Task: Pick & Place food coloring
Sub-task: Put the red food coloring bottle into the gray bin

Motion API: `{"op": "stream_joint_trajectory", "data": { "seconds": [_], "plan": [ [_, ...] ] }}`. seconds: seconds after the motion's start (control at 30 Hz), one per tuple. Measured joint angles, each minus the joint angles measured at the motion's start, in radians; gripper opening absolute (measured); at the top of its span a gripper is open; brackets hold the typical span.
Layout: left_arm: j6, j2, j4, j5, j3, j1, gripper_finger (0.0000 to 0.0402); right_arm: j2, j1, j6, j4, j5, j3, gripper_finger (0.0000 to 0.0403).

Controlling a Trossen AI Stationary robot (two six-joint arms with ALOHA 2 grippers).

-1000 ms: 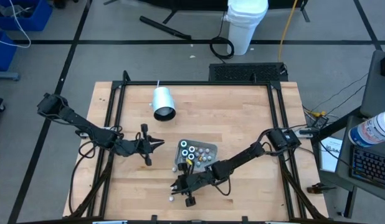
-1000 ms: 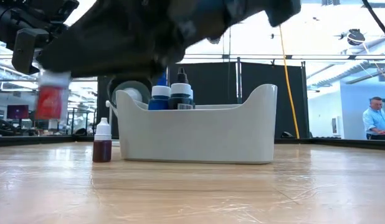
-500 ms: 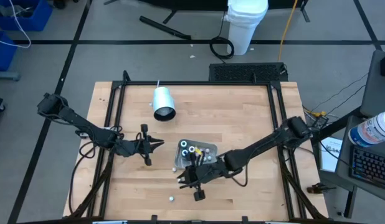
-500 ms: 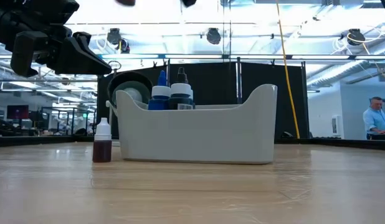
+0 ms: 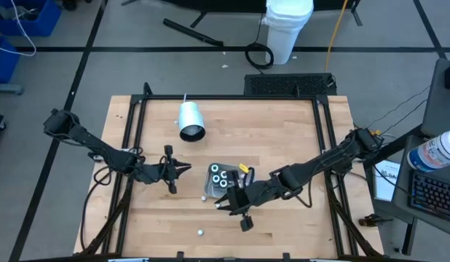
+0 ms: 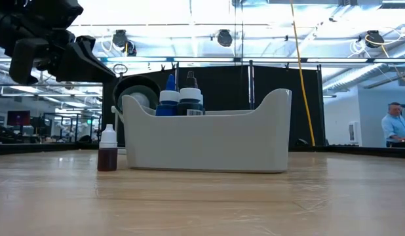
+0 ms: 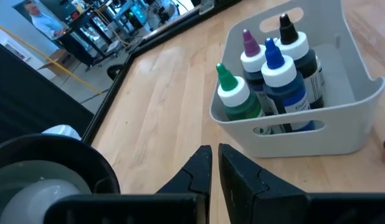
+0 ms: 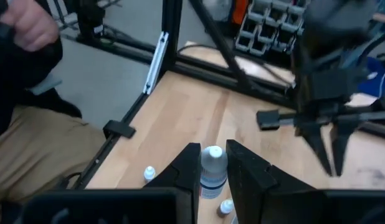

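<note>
A small food coloring bottle [image 8: 212, 177] with a white cap sits between the fingers of my right gripper [image 8: 212, 149], which is shut on it. That gripper [image 5: 220, 204] hangs high over the table just near of the pale tray [image 5: 245, 173]. The tray [image 7: 342, 118] holds several upright bottles with green, purple, blue and black tops. One loose bottle [image 6: 107, 149] stands on the table beside the tray [image 6: 209, 141]. Another bottle [image 5: 200, 233] stands near the front edge. My left gripper [image 5: 186, 168] is shut and empty, hovering left of the tray. My right gripper pinches the bottle's body [image 8: 211, 182] just below its white cap between its two fingers. The fingers come from the table's right, slanting a little downward. The bottle is lifted clear of the table, cap toward the fingertips.
A white cup [image 5: 190, 121] lies on its side at the far left of the table. Black frame rails [image 5: 135, 138] run along the table's edges. A person's hand and sleeve [image 8: 24, 37] show beyond the table. Bare wood lies right of the tray.
My right gripper has risen well above the table with the bottle in its grip, leaving the low view through the top. It has also drifted toward the tray. The loose bottles on the table and my left gripper have stayed put.
</note>
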Motion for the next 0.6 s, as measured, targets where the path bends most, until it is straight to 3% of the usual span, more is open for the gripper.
{"op": "stream_joint_trajectory", "data": {
  "seconds": [0.37, 0.6],
  "plan": [
    [-0.037, 0.000, -0.006, 0.000, 0.000, 0.000, 0.0037, -0.040, 0.006, -0.041, 0.013, 0.150, -0.014, 0.0052],
    [-0.058, 0.000, -0.014, 0.000, 0.000, 0.000, 0.0037, -0.145, -0.016, -0.041, 0.148, 0.236, -0.228, 0.0052]
  ]
}}
